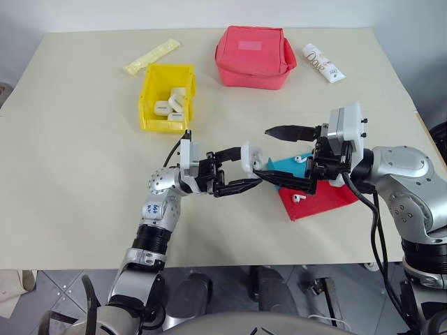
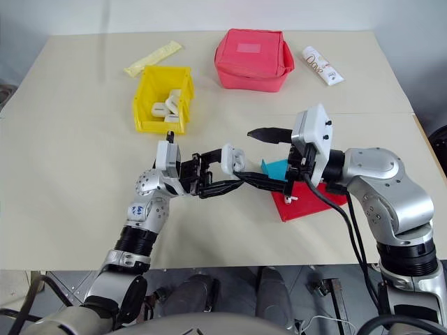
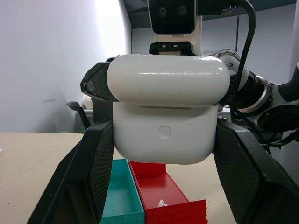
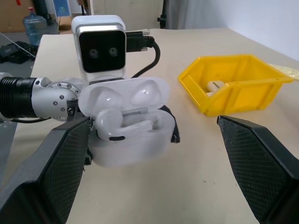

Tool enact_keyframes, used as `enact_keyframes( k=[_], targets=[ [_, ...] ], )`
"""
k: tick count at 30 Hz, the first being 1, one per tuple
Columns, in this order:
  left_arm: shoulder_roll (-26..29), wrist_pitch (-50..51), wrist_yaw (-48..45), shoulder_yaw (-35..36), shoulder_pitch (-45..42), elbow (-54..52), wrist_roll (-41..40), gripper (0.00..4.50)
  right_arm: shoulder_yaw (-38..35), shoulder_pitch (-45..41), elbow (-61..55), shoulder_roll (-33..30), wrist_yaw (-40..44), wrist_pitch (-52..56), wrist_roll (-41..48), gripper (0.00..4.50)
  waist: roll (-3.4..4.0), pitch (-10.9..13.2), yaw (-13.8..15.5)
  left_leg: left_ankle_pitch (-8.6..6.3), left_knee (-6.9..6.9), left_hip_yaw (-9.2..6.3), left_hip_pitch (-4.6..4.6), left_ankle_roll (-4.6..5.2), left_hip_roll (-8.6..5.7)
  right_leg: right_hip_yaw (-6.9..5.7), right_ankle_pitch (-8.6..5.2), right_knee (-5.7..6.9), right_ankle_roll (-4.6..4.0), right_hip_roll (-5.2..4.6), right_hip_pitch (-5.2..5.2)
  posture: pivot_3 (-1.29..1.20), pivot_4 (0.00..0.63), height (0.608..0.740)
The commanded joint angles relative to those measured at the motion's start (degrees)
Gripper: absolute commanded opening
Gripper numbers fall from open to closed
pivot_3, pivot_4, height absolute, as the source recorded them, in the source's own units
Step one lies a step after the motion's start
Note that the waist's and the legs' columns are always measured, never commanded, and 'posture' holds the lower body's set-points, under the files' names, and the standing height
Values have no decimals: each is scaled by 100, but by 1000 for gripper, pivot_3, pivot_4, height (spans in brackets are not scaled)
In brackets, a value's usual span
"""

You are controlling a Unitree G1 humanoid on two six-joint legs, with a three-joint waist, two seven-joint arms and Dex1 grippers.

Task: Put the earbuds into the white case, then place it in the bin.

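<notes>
Beige bench w/ yellow bin toward back. Left gripper clamped on white case, held above bench w/ lid flipped up; earbud sits crooked in it. Right gripper just beside case, fingers spread wide, holding nothing. More earbuds on red and teal trays beneath.

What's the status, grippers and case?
Left gripper shut on the white case, lid open, an earbud lying across it. Right gripper open, empty. Yellow bin unobstructed.
</notes>
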Motion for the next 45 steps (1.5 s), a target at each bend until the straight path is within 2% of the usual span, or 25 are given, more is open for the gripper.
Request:
enact_keyframes(
  k=[1, 45],
  targets=[
    [-35, -13, -29, -22, -14, -295, -97, 2782, -129, -120, -20, -109, 55, -58, -22, 4473, 0, 0, -1, 0, 0, 0, 0, 0, 0, 0, 0, 0, 0, 0, 0, 0, 150, 740],
    [-158, 100, 3, -226, 210, -539, -92, 2782, 83, -544, 148, -19, 355, -12, -137, 4473, 0, 0, 0, 0, 0, 0, -1, 0, 0, 0, 0, -2, 0, -1, 0, 0, 150, 740]
  ],
)
